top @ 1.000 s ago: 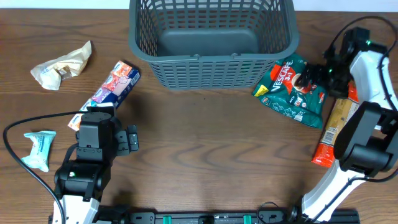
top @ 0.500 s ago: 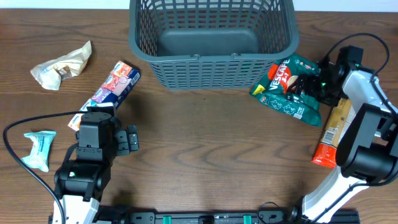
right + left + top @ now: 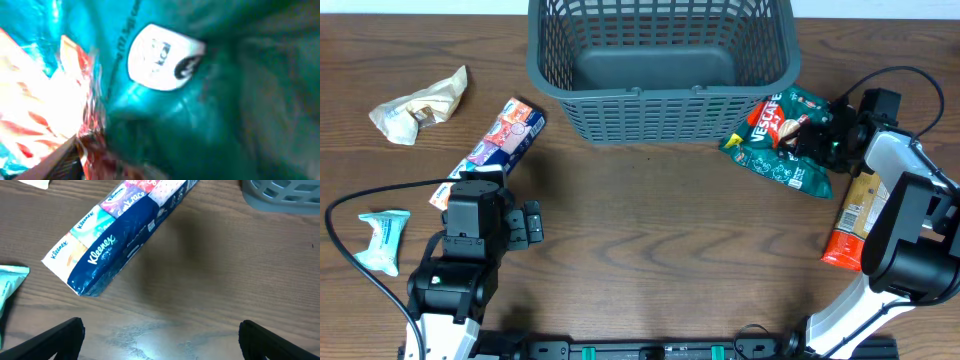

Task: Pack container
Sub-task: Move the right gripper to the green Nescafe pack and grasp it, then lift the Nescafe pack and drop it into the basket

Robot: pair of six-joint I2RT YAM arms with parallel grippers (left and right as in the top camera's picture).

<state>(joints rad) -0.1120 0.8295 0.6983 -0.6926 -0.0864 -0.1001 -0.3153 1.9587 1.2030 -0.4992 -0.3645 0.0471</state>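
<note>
White-and-black right arm (image 3: 905,210) rises from the near right table edge, folds back on itself and reaches left. The right gripper (image 3: 812,137) is closing on the right part of a green Nescafe packet (image 3: 775,140). In the right wrist view this packet (image 3: 200,100) fills the frame, blurred and very close. The left arm (image 3: 460,260) stands low at the near left, and the left gripper (image 3: 160,340) has its fingers (image 3: 65,335) spread wide above bare wood.

The container (image 3: 660,92) is a dark gray plastic basket with lattice-slotted sides and a thick rim. It sits upright at the far middle of the table (image 3: 650,230), its back cut off by the frame. Its floor shows no contents.

The green packet lies by the basket's near right corner; whether they touch cannot be told. An orange packet (image 3: 855,215) lies beside the right arm. A Kleenex pack (image 3: 502,135) lies diagonally left of the basket, just ahead of the left gripper. A crumpled beige wrapper (image 3: 420,105) and a pale teal sachet (image 3: 382,240) lie further left. Bare wood spans the middle in front of the basket.
</note>
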